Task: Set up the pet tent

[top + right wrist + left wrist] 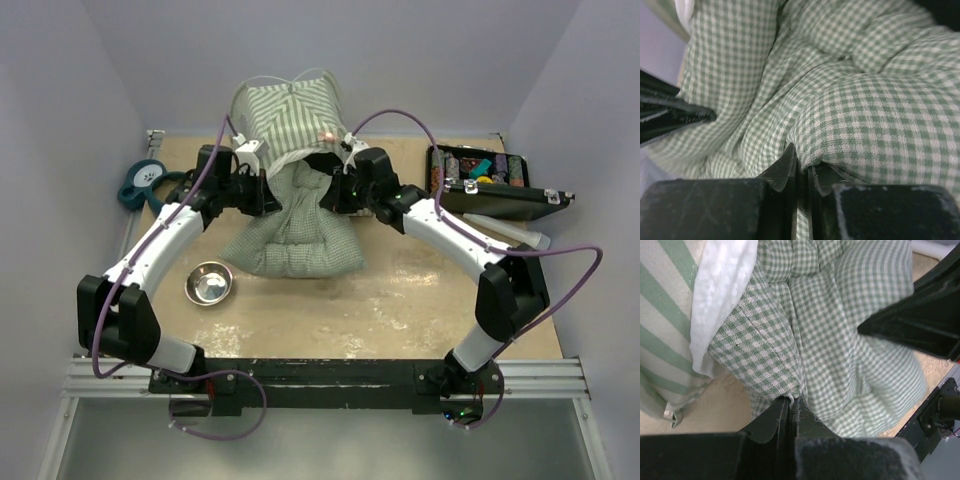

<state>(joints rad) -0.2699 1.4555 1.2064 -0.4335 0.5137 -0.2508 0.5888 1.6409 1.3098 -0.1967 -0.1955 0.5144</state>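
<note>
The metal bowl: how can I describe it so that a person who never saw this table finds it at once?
Start at the tan table and find the green checked cushion lying near its middle. The bowl sits apart from it, just left of the cushion's near corner. It is the only round, shiny steel thing there.

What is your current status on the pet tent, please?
Left tool shut on cushion edge, right tool too. Pet tent upright at rear, cushion's far end at its opening. Steel bowl sits clear, left.
</note>
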